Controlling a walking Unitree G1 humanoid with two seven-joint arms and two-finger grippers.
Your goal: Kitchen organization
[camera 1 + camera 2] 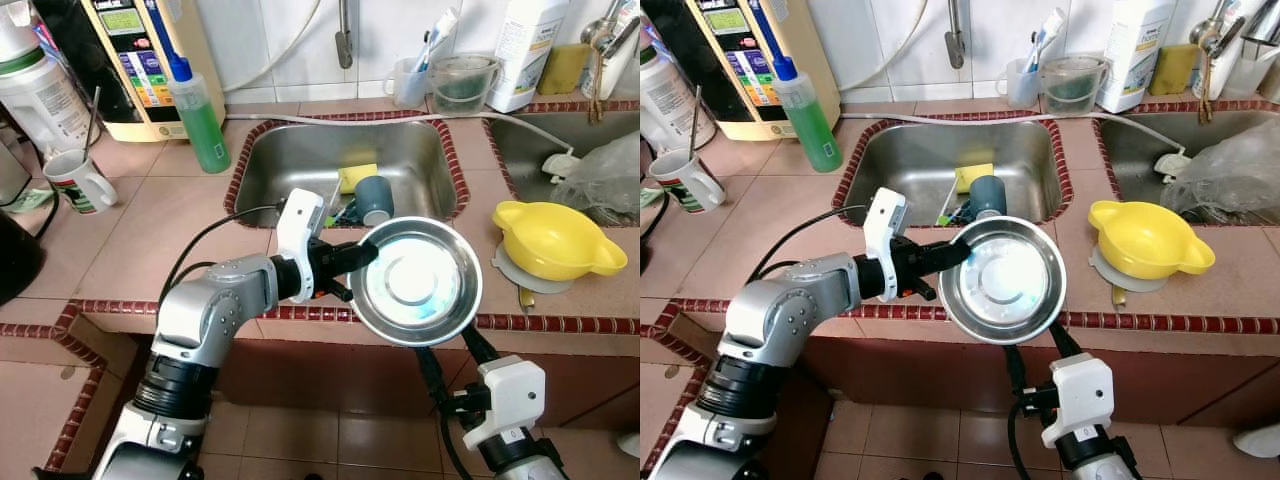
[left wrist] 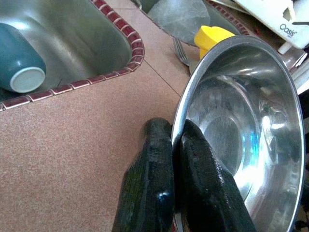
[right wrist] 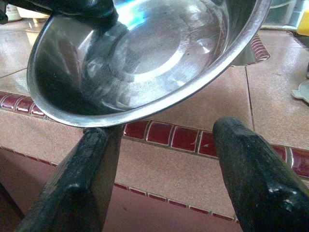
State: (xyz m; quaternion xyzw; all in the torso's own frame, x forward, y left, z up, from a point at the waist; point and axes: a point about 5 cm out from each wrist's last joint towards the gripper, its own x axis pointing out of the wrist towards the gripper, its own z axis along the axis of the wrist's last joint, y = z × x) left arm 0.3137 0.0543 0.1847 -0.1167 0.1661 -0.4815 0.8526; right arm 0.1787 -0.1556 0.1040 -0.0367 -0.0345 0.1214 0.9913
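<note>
Left eye view: left pincer [image 1: 362,256] is pinched on the rim of the steel bowl [image 1: 420,282], one finger inside and one outside, holding it clear above the front edge of the tiled desk [image 1: 180,230], tilted toward the camera. Right pincer [image 3: 166,169] sits just below the bowl, fingers spread apart, not touching it. Behind, a teal cup [image 1: 375,198] lies on its side in the sink [image 1: 300,150]. A yellow bowl [image 1: 552,240] stands on the desk to the right.

Left claw [image 1: 362,257] grips steel bowl [image 1: 420,280] over counter edge [image 1: 300,312].
</note>
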